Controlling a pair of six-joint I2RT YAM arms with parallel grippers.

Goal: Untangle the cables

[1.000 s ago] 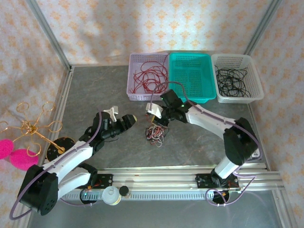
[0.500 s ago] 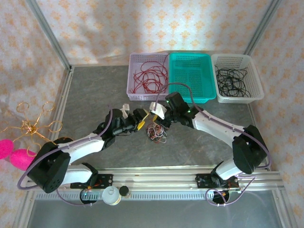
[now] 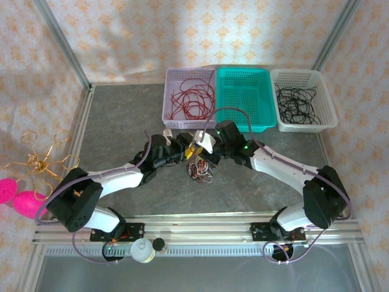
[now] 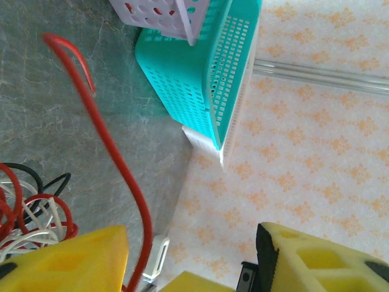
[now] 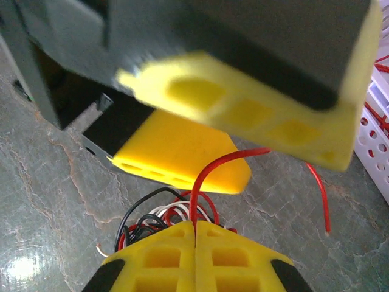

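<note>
The cables (image 3: 199,171) (a red, white and black knot) are lying just in front of the lilac basket (image 3: 246,100). The right gripper (image 5: 196,224) is pinching 1 red strand (image 4: 115,158), pads pressed together, while the left gripper (image 4: 191,234) is straddling it, fingers spread.

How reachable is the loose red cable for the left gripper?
Probably yes: the red cable runs through the open left gripper, nothing blocking; the right gripper, shut, pinches it lower down.

cables (image 3: 200,171) — knotted bundle, centre | left arm (image 3: 115,179), right arm (image 3: 279,165) — tips above
</note>
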